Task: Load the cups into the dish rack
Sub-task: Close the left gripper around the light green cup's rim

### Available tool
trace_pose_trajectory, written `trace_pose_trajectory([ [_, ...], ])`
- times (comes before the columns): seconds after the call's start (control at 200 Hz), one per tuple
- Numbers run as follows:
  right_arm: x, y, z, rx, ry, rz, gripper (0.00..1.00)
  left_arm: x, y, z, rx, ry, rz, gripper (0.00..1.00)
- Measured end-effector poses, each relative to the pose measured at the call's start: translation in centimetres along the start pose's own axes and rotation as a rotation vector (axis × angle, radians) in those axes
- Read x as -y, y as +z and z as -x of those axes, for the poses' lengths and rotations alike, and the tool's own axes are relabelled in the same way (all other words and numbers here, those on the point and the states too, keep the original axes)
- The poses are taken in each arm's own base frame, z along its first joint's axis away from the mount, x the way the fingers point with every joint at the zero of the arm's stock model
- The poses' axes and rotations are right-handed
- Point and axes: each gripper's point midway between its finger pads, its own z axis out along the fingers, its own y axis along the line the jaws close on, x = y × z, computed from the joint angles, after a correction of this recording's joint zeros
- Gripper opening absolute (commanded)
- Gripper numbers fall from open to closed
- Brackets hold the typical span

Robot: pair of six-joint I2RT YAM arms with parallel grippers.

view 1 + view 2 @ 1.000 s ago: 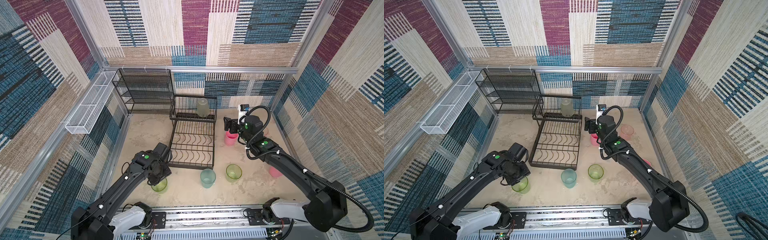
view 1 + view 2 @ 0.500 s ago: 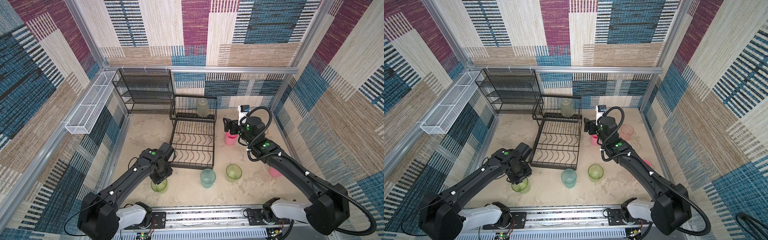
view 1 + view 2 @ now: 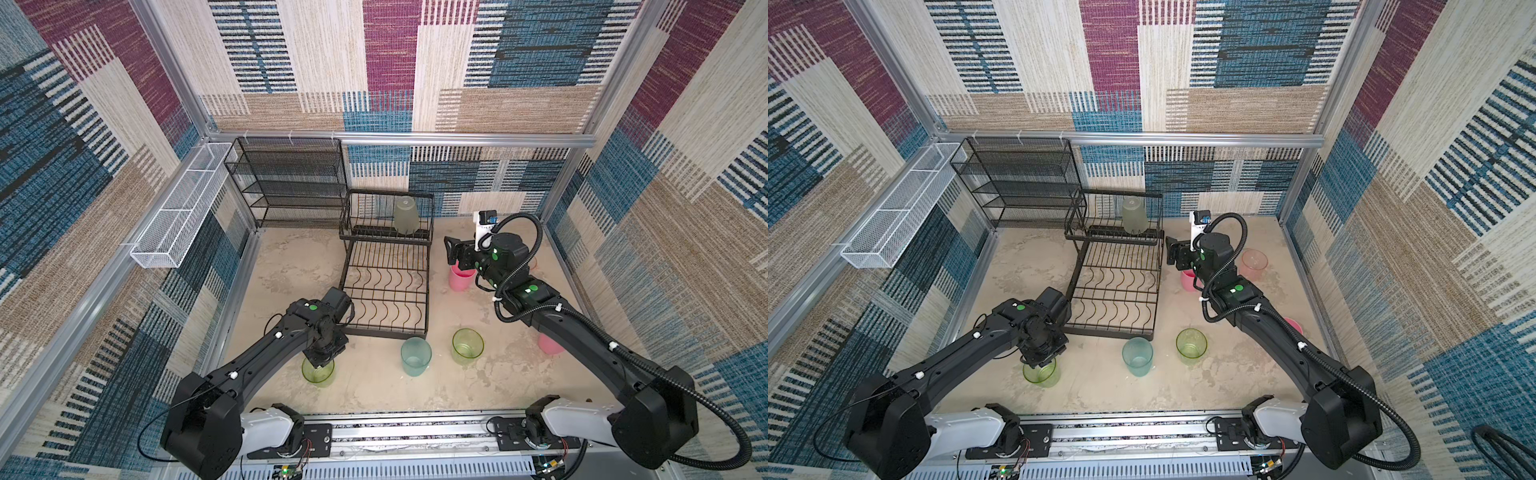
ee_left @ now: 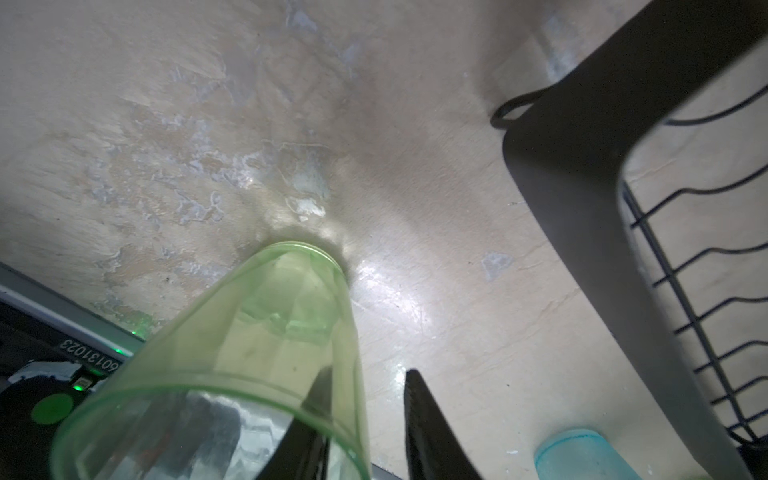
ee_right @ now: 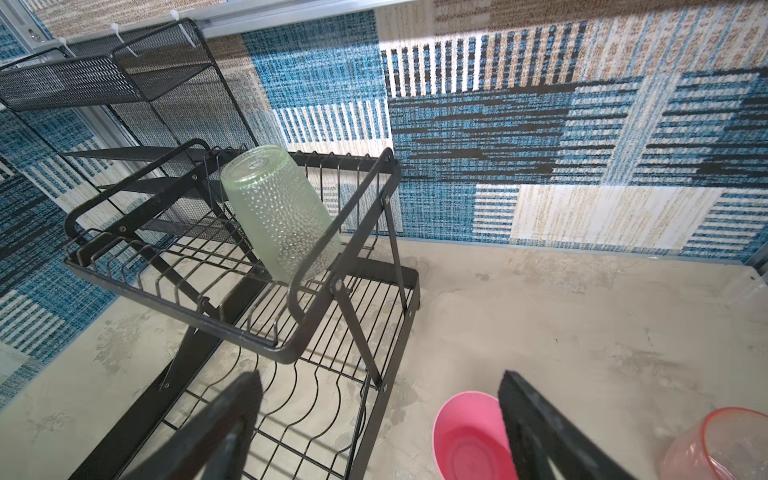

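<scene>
A translucent green cup (image 3: 318,372) (image 4: 266,332) stands upright at the front left. My left gripper (image 3: 320,359) (image 4: 369,371) is down over its rim: one finger is inside the cup, the other outside with a small gap to the wall. The black dish rack (image 3: 386,332) (image 5: 232,328) holds an upturned pale green cup (image 3: 405,216) (image 5: 282,212) on its raised shelf. My right gripper (image 3: 453,253) (image 5: 379,377) hangs open and empty above an opaque pink cup (image 3: 460,279) (image 5: 469,436) by the rack's right side.
A teal cup (image 3: 415,355) and a second green cup (image 3: 468,345) stand in front of the rack. A clear pink cup (image 3: 1254,262) and another pink cup (image 3: 550,345) sit at the right. The mesh shelf unit (image 3: 291,183) and white basket (image 3: 178,216) are at the back left.
My left gripper dropped onto the green cup's rim and narrowed its jaws around the wall. The right arm has barely moved.
</scene>
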Motion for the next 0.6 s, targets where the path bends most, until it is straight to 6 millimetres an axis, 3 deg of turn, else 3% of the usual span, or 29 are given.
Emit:
trace_pose_trajectory([
  [0.371,-0.11,0.68,-0.45,-0.017,-0.002,0.003,0.92,-0.27,0.25,-0.13,-0.002,0.003,0.008,0.12],
  [0.601,-0.18,0.93,-0.33,-0.018,-0.002,0.003,0.91,-0.10,-0.43,0.03,0.018,0.030,-0.027,0.10],
])
